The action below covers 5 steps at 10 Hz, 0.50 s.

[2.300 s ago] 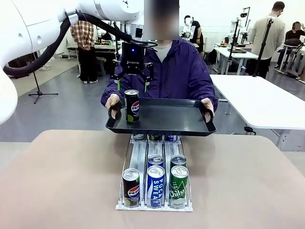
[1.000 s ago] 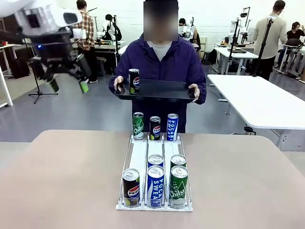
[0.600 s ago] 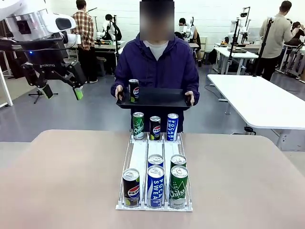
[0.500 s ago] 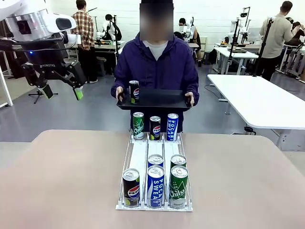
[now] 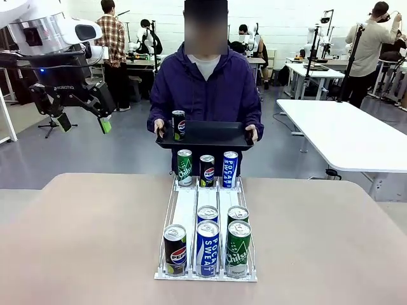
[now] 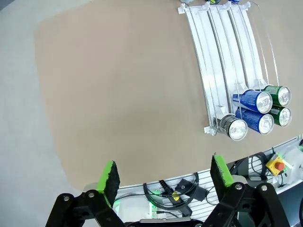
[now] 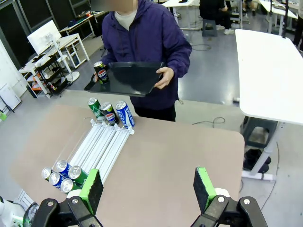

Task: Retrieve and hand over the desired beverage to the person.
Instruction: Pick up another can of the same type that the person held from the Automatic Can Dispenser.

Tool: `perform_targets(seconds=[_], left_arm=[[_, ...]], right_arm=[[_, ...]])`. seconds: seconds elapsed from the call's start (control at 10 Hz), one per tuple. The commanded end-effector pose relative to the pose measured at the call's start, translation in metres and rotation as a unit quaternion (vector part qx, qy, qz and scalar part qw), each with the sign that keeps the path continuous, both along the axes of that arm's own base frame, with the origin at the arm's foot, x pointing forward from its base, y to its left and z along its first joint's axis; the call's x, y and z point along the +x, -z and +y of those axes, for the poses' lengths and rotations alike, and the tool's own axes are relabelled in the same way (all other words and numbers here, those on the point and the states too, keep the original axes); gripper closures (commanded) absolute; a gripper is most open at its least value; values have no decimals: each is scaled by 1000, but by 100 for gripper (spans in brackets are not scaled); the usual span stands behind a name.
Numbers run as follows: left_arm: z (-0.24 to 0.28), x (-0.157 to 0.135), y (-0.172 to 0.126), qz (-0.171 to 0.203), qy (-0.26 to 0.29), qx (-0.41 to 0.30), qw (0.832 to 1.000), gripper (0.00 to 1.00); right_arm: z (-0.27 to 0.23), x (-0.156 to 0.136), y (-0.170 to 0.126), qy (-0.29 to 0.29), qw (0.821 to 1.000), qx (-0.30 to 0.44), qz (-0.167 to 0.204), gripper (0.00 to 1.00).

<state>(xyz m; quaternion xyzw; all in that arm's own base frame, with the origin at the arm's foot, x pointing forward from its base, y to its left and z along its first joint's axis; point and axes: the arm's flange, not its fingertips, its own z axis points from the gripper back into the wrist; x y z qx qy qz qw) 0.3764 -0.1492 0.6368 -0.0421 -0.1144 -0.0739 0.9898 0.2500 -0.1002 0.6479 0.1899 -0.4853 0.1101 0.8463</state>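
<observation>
Beverage: black Pepsi can (image 5: 179,124) with a red-white-blue logo and silver top, standing upright.
Where: on a black tray (image 5: 213,135) beyond the far end of the white rack (image 5: 186,206), at the tray's end toward the robot's left.
Holder: the person (image 5: 206,82) in a purple hooded jacket grips the tray at both ends.
Left side: left gripper (image 5: 83,122), fingers spread and empty, raised well left of the rack.
Right side: right gripper (image 7: 147,187), fingers spread and empty, high over the table (image 7: 189,156).
Rack load: three far-end cans (image 5: 206,169) just under the tray, five near-end cans (image 5: 207,246).
</observation>
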Motion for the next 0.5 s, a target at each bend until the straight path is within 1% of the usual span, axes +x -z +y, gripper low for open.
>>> perform_targets(seconds=[0.0,0.1,0.2,0.3,0.4], left_arm=[[0,0,-1,-3,0,0,1000,0],[0,0,0,0,0,0,1000,0],[27,-9,-8,-4,89,-44,995,0],[60,-17,-19,-40,179,-74,980,0],[86,-22,-24,-59,238,-98,964,0]], right_arm=[[1,2,1,-7,1000,5,-1,0],[1,2,1,-7,1000,5,-1,0],[1,2,1,-7,1000,5,-1,0],[1,2,1,-7,1000,5,-1,0],[1,2,1,-7,1000,5,-1,0]])
